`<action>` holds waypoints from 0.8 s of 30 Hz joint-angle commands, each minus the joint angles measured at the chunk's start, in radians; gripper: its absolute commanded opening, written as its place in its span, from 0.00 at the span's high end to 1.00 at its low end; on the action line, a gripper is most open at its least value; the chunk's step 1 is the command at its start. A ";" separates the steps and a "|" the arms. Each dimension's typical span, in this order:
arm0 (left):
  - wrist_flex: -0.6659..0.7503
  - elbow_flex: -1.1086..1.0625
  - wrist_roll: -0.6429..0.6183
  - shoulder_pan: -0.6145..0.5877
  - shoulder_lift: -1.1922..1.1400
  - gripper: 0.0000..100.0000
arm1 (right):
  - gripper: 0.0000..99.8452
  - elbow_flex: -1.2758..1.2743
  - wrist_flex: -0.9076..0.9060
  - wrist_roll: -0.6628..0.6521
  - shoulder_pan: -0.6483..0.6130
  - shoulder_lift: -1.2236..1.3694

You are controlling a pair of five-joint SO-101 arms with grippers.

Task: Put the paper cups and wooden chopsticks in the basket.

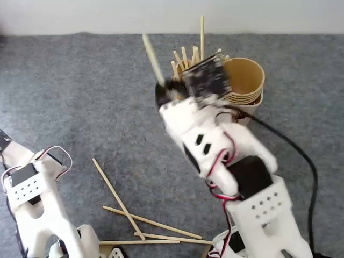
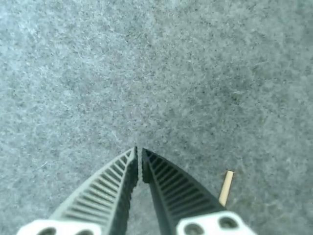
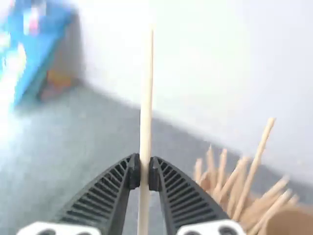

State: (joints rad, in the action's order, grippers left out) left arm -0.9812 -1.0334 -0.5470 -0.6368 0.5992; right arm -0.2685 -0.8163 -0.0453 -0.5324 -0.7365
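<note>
Right pincer [image 3: 143, 164] tight around a single chopstick [image 3: 146, 88] near the stacked cups [image 1: 244, 80]; left pincer [image 2: 139, 151] pressed together over the carpet [image 2: 195, 73].

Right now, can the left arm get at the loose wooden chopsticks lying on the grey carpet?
Probably yes. The thin wooden chopsticks lie bare on the grey carpet beside the left arm, nothing over them; the right arm is off by the tan paper cups. The left jaws are shut.

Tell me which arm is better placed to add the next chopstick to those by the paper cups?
Right. The right gripper is shut on a chopstick, close to the standing chopsticks. The left gripper is shut, empty, over carpet.
</note>
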 commanded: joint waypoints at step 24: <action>0.015 0.004 0.008 0.009 0.029 0.99 | 0.82 -0.460 0.763 -0.092 0.203 0.058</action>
State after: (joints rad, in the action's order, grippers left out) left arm -0.9812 -1.0334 -0.5470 -0.6368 0.5992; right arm -0.7610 -0.0077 -0.0760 -0.3391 -0.6506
